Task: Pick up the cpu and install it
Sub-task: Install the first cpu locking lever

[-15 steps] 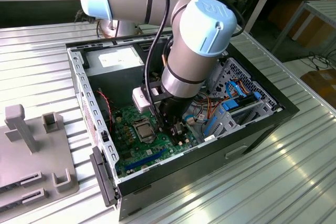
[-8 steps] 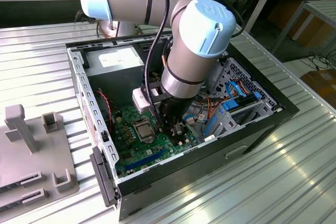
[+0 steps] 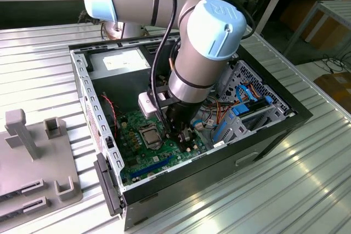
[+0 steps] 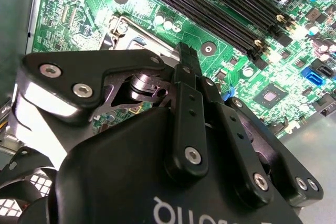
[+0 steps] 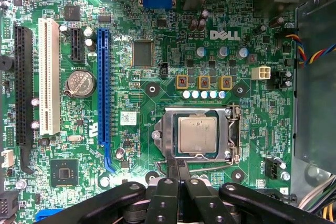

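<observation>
The first wrist view shows the cpu already seated in the black socket on the green motherboard, retention frame closed down around it, while the hand, fingers pinched together and empty, hovers at the socket's edge.

Exterior view: high, oblique, set back, over the open computer case. First wrist view: straight down, close over the motherboard. Second wrist view: low, past the pincer. Both wrist views share that board.
</observation>
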Controlling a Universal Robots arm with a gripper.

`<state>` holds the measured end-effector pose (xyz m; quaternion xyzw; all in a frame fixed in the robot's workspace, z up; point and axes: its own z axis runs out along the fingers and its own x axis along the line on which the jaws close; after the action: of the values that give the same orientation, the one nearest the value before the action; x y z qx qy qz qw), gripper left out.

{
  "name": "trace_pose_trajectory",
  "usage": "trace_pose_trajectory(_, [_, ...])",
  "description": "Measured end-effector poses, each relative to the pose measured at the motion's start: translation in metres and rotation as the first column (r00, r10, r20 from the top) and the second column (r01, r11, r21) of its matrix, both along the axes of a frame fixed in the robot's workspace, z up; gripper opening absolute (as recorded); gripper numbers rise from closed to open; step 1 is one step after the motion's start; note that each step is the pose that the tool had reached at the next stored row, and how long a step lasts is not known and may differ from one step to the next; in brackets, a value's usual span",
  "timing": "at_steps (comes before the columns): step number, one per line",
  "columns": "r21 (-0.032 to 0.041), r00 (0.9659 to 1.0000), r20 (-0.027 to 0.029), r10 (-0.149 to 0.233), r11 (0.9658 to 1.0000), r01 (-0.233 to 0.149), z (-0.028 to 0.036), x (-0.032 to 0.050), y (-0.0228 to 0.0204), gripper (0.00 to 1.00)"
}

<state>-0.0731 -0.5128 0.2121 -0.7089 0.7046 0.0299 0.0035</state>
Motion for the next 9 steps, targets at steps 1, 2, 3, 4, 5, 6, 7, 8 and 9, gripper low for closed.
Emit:
trace_pose_trajectory(1, [0.0, 1.0, 0.0, 0.0, 1.0, 0.0, -0.0002, 0.0, 0.0, 0.11])
trace_pose_trajectory(2, [0.0, 1.0, 0.0, 0.0, 1.0, 0.0, -0.0006, 0.0, 0.0, 0.11])
trace_pose_trajectory(3, [0.0, 1.0, 0.0001, 0.0, 1.0, 0.0, -0.0009, 0.0, 0.0, 0.11])
trace_pose_trajectory(4, [0.0, 1.0, 0.0, 0.0, 1.0, 0.0, -0.0015, 0.0001, 0.0, 0.11])
trace_pose_trajectory(5, [0.0, 1.0, 0.0, 0.0, 1.0, 0.0, -0.002, 0.0002, 0.0, 0.11])
trace_pose_trajectory(6, [0.0, 1.0, 0.0, 0.0, 1.0, 0.0, -0.0028, 0.0004, 0.0, 0.11])
trace_pose_trajectory(7, [0.0, 1.0, -0.0001, 0.0, 1.0, 0.0, -0.0032, 0.0007, 0.0, 0.11])
trace_pose_trajectory(8, [-0.0001, 1.0, -0.0001, 0.0, 1.0, 0.0, -0.0034, 0.0009, 0.0, 0.11])
trace_pose_trajectory(9, [-0.0001, 1.0, -0.0001, 0.0, 1.0, 0.0, -0.0034, 0.0013, 0.0, 0.11])
